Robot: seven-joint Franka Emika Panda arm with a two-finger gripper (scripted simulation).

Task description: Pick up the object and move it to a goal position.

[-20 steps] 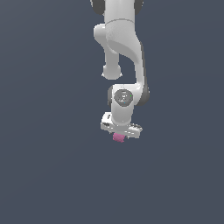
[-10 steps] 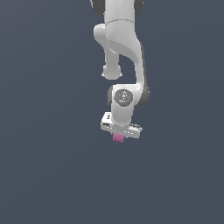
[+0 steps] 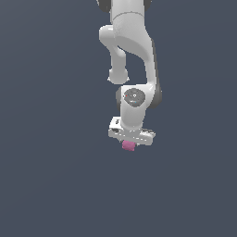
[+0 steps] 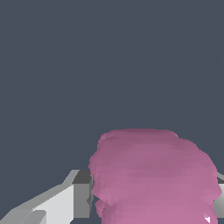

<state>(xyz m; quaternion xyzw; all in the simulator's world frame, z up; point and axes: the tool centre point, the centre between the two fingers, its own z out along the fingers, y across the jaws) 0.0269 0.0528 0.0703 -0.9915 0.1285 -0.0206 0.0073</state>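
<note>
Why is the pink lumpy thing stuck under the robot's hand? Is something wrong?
Nothing looks wrong. The pink lump sits right under the white gripper, and the wrist view shows a gripper finger pressed against its side. It seems to be held, not stuck. Nothing is spilled or broken.

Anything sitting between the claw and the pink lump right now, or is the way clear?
Nothing visible stands between them. The pink lump sits right at the claw, with a grey finger beside it in the wrist view. Only plain dark background surrounds it; no goal marker shows.
</note>
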